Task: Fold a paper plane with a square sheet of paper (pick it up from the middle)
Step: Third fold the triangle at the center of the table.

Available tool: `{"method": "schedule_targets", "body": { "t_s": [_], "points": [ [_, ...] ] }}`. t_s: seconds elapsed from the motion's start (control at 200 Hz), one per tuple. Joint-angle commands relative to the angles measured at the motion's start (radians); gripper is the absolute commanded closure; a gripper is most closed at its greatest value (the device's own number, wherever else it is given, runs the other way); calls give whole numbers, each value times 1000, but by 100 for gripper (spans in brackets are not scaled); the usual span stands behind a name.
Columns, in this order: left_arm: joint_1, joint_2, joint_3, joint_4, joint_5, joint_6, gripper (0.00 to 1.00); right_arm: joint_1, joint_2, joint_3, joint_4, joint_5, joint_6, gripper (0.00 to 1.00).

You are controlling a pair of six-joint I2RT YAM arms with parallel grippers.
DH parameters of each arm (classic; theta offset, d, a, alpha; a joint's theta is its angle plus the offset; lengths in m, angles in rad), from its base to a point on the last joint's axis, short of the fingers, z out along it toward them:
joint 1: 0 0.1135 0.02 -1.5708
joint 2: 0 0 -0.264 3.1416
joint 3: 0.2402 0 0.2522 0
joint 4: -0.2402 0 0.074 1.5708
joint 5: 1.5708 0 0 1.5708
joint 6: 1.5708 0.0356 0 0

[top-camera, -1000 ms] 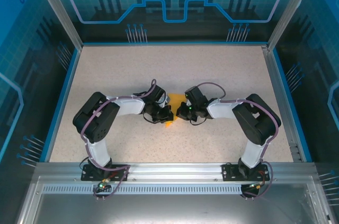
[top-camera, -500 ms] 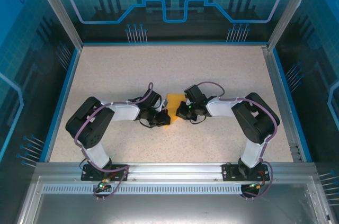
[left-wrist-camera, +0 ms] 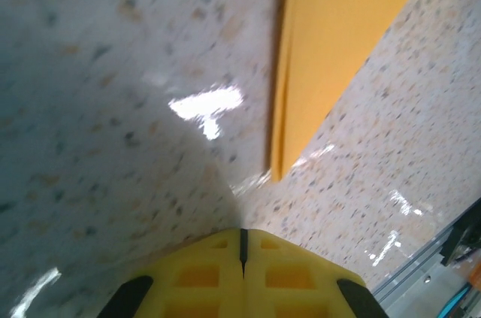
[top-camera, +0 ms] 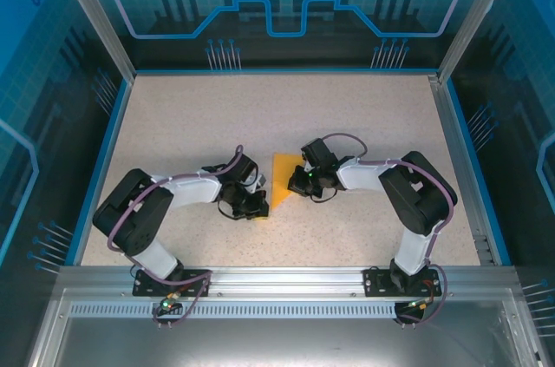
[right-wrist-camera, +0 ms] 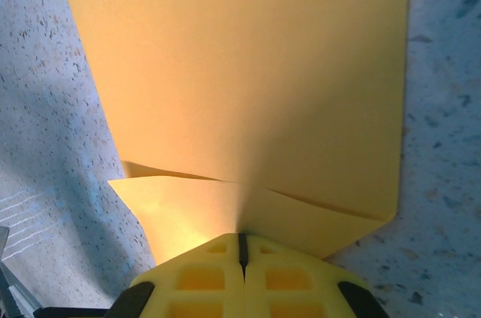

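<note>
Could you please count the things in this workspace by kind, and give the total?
Folded sheet of paper, orange-yellow: 1
Robot arms: 2 (left arm, right arm)
Total: 3

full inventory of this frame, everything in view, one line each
sheet of paper: one, orange-yellow, folded into a tapering wedge, flat at table centre between the grippers
table: one, speckled beige with a blue border
enclosure panels: blue, patterned, around the table
metal rail: one, silver, near edge, carrying both arm bases
left arm: one, black and white, left of the paper
right arm: one, black and white, right of the paper
left gripper: yellow fingers, shut, just short of the paper's tip, apart from it
right gripper: yellow fingers, shut, tips at the paper's folded edge
</note>
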Motion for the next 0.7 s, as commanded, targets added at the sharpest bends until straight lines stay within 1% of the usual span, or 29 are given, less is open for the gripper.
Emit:
{"method": "schedule_targets", "body": {
  "t_s": [0.0,0.175,0.325,0.445,0.505,0.555,0.635,0.695],
  "points": [
    [-6,-64,47,-58,-43,-15,95,-21,18,-24,-163,95,-43,99],
    [-9,-94,57,61,-60,-76,93,-11,-24,-25,-232,77,-156,99],
    [-31,-57,71,121,-41,-97,91,-3,-84,-38,-295,64,-269,99],
    [-57,-15,94,157,-24,-114,91,-3,-170,-47,-284,79,-289,97],
    [-61,7,110,180,-17,-121,91,-4,-211,-55,-254,90,-259,91],
    [-65,24,124,197,-12,-127,91,-6,-245,-71,-217,106,-219,82],
    [-73,46,150,220,-10,-133,92,-18,-288,-107,-178,142,-145,73],
    [-78,59,166,219,-28,-131,92,-32,-313,-146,-140,151,-95,66]
  ]
}}
